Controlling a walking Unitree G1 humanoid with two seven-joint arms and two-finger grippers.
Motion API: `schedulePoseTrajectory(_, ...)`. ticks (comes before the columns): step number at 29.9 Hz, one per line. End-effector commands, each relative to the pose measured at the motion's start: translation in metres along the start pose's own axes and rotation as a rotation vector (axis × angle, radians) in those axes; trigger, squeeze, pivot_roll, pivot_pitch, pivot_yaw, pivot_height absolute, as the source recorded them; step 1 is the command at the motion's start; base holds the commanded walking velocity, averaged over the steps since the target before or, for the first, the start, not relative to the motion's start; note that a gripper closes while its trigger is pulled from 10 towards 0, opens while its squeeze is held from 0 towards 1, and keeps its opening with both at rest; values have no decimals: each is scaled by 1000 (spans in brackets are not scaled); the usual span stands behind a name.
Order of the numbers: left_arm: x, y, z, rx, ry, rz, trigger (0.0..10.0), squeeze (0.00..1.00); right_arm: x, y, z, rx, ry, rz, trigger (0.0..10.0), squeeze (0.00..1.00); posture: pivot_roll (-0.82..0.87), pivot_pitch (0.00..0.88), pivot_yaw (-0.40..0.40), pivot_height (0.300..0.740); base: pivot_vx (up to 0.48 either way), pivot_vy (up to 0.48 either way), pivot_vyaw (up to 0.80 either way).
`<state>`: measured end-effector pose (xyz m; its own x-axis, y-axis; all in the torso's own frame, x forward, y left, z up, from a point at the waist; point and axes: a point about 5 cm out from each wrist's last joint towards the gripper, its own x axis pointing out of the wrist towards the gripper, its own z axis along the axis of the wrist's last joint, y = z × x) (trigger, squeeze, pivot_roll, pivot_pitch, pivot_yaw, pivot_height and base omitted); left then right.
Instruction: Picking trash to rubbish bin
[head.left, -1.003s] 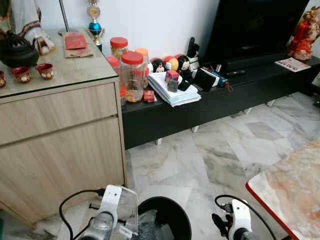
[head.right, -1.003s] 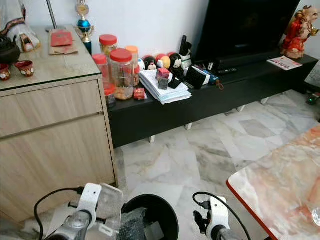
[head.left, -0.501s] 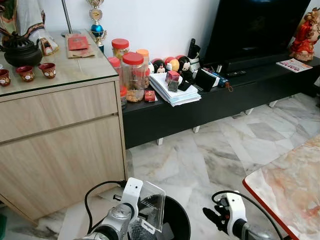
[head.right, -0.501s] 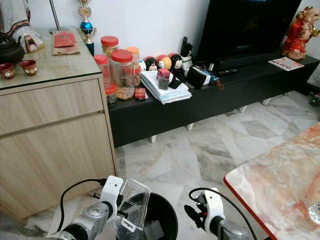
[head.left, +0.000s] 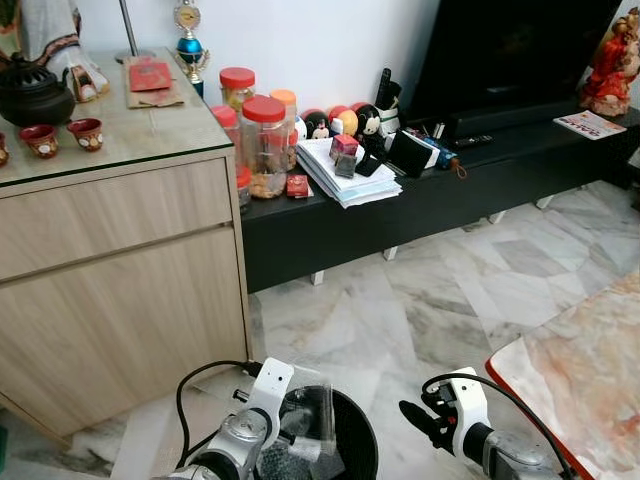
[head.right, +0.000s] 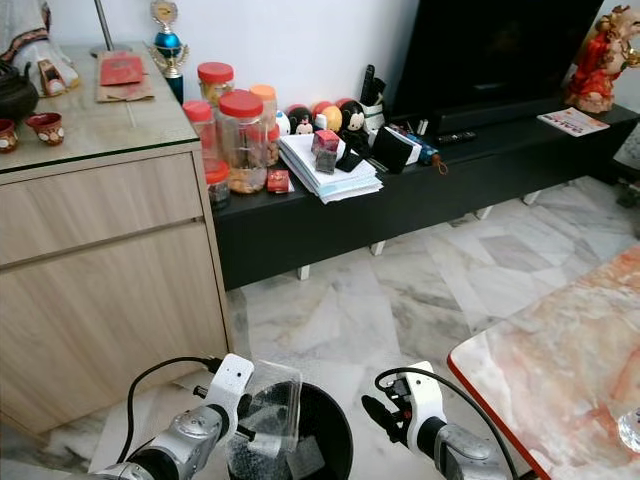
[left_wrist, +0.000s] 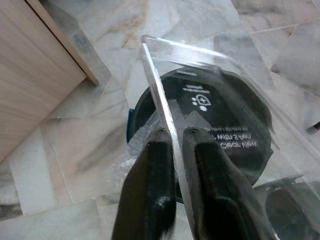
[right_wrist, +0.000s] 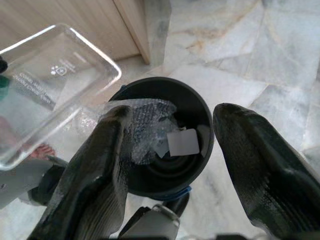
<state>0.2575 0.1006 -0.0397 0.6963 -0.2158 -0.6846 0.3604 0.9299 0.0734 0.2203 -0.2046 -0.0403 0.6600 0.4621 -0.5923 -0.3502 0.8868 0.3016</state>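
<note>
While the head views looked down at the marble floor, the left gripper (head.left: 290, 425) held a clear plastic container (head.left: 312, 408) over the black rubbish bin (head.left: 355, 455), with the right gripper (head.left: 415, 420) just right of the bin. From the left wrist, both fingers (left_wrist: 150, 190) pinched the container's wall. From the right wrist, the fingers (right_wrist: 100, 175) stood wide apart above bubble wrap (right_wrist: 145, 125) inside the bin.

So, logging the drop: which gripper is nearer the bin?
Left. The left gripper holds the clear tray over the bin; the right gripper hovers open beside it.
</note>
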Motion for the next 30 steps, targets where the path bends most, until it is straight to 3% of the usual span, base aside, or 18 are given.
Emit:
schedulePoseTrajectory(1,0,0,1,-4,9,-3,10000,1000,-2,-4,5,-13,-13,-6,10000,0,-12,38,-133,740,0,0,0)
schedulePoseTrajectory(22,0,1,2,-13,-1,-9,10000,1000,-3,1,1,-3,-1,-5,10000,0,-13,43,-128,740,0,0,0)
schedulePoseTrajectory(23,0,2,3,1,-7,0,10000,0,-3,2,1,-2,-2,-7,10000,0,-15,46,-127,740,0,0,0)
schedulePoseTrajectory(30,0,7,3,-7,-21,34,10000,0,-3,0,1,-4,-6,-32,10000,0,-11,42,-125,740,0,0,0)
